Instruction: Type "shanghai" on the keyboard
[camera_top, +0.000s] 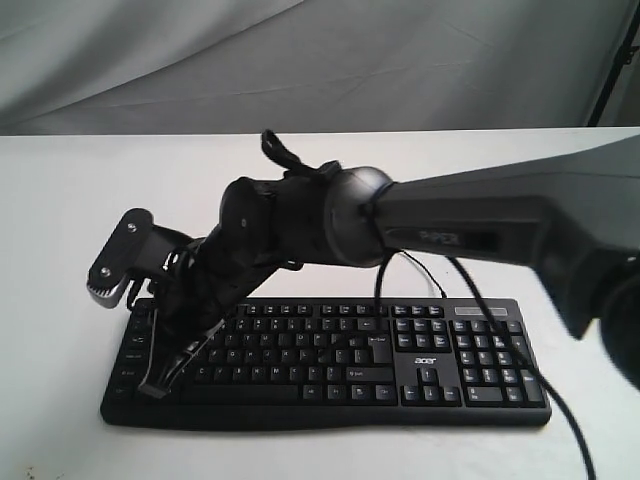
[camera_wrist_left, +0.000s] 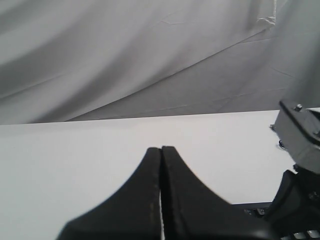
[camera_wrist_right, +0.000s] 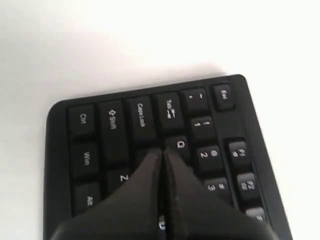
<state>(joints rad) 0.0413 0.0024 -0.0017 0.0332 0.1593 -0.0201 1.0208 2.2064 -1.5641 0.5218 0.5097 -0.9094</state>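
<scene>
The black keyboard (camera_top: 430, 362) with white legends and an acer logo lies on the white table (camera_top: 60, 200). My right gripper (camera_top: 158, 384) reaches across from the right and comes down shut at the keyboard's left end. In the right wrist view its closed tips (camera_wrist_right: 162, 151) sit among the keys (camera_wrist_right: 82, 120), on the one beside Caps Lock, just under Q. My left gripper (camera_wrist_left: 161, 149) is shut on nothing, above bare table, with a strip of the keyboard (camera_wrist_left: 255, 209) beside it. It does not show in the exterior view.
The right arm's thick body (camera_top: 470, 225) hangs over the keyboard's middle and back. A black cable (camera_top: 560, 420) trails across the number pad and off the front edge. A grey mount (camera_top: 120, 262) juts out at the wrist. Grey cloth (camera_top: 300, 60) backs the table.
</scene>
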